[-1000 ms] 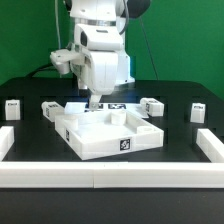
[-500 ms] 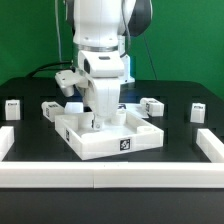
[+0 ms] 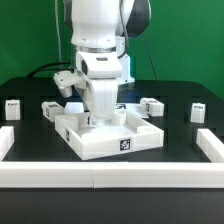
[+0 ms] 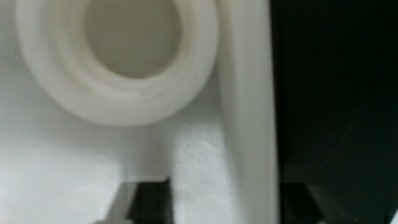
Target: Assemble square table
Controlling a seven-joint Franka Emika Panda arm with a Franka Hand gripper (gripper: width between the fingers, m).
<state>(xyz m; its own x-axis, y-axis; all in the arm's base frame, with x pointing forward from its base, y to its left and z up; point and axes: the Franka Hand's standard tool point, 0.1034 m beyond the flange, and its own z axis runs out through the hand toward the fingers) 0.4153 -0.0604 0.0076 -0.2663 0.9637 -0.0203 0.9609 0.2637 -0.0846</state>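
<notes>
By my judgement the assembly was at its very beginning. The square panel (image 3: pixel 95 146) lay in the middle of the tabletop (image 3: pixel 35 142) with its rim turned up, and I saw no leg fitted to it. All four legs lay loose on the tabletop: two on the exterior view's left (image 3: pixel 12 108) (image 3: pixel 50 110) and two on the exterior view's right (image 3: pixel 152 106) (image 3: pixel 198 111). The inner two were near the panel's far corners, the outer two well apart from it. So every leg had yet to be brought to a corner hole and fixed there. The white border rail (image 3: pixel 110 178) ran along the front edge.

The arm (image 3: pixel 100 60) stood low over the panel's far left part, as the exterior view showed it. In the wrist view the fingers (image 4: pixel 148 205) were apart. The rim wall (image 4: pixel 249 120) of the panel passed between them. One finger was on the inner side, beside a corner hole (image 4: pixel 134 45). The other was on the outer side, over the dark tabletop, where I could hardly make it out. I saw a gap between the inner finger and the wall, so I judged that they were not clamped on it.
</notes>
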